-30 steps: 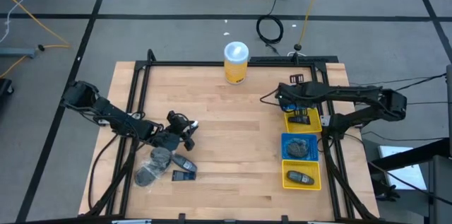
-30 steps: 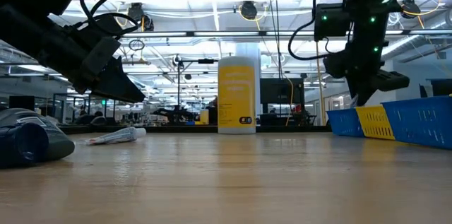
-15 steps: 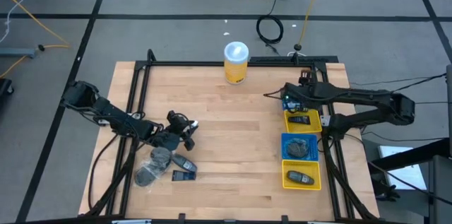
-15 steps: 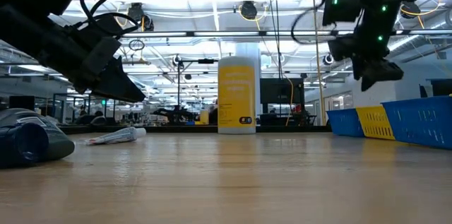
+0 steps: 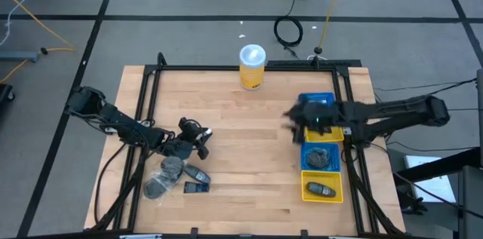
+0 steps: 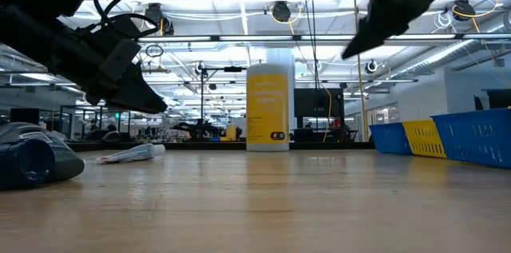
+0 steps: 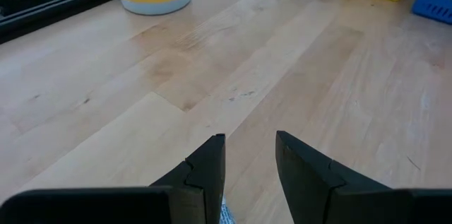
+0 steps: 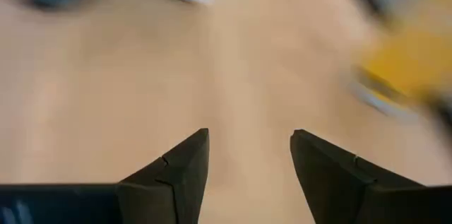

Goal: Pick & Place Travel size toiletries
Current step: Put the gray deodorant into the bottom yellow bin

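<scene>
Right hand point(image 8: 249, 155) released, empty, above wooden desk point(image 5: 249, 148) beside blue and yellow bins point(image 5: 323, 157)
Left hand point(image 7: 248, 155) slightly parted, empty, low near dark toiletries point(image 5: 175, 177)

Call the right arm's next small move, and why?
Probably carry on across the table toward the loose toiletries beside the left gripper. The right gripper is open and empty, already off the bins, which each hold an item, while several pieces are unsorted.

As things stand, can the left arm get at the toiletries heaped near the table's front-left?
Probably yes. The left tool sits right beside the pile of toiletries, its fingers apart and empty, with bare table and nothing blocking the short way down to them.
</scene>
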You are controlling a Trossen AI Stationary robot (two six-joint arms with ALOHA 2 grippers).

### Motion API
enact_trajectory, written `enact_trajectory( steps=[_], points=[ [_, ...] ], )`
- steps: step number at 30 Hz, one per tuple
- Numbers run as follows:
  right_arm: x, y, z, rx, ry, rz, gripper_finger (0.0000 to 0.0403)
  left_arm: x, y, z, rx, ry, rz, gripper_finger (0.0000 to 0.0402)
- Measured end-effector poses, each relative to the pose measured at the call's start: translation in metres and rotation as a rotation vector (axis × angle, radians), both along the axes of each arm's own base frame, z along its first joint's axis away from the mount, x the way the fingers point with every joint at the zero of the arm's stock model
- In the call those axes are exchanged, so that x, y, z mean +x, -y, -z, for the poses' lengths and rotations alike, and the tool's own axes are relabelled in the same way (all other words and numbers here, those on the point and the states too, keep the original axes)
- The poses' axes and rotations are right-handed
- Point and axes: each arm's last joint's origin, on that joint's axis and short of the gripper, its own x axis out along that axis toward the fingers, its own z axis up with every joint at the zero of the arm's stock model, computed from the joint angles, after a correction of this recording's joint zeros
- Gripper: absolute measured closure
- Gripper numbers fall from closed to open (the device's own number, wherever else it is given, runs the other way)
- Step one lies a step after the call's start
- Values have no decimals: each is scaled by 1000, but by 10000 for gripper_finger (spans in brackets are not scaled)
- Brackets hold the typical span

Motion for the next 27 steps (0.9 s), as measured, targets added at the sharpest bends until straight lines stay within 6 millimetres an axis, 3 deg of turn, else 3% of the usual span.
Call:
enact_trajectory(
  steps=[10, 14, 19, 22, 24, 27],
  points=[
    [39, -94, 71, -53, 311, -426, 216, 0, 0, 0, -9, -1, 8, 279],
    [53, -119, 97, -93, 396, -511, 216, 2, 4, -1, 2, -35, 135, 279],
    [72, -134, 120, -91, 467, -526, 216, 5, 13, -2, 108, -146, 552, 279],
    [80, -135, 129, -85, 450, -515, 216, 2, 24, 0, 88, -184, 852, 279],
    [82, -133, 134, -84, 436, -506, 216, 0, 30, 0, 45, -202, 945, 279],
    [84, -129, 135, -66, 426, -481, 216, 2, 37, -5, -55, -258, 940, 269]
  ],
)
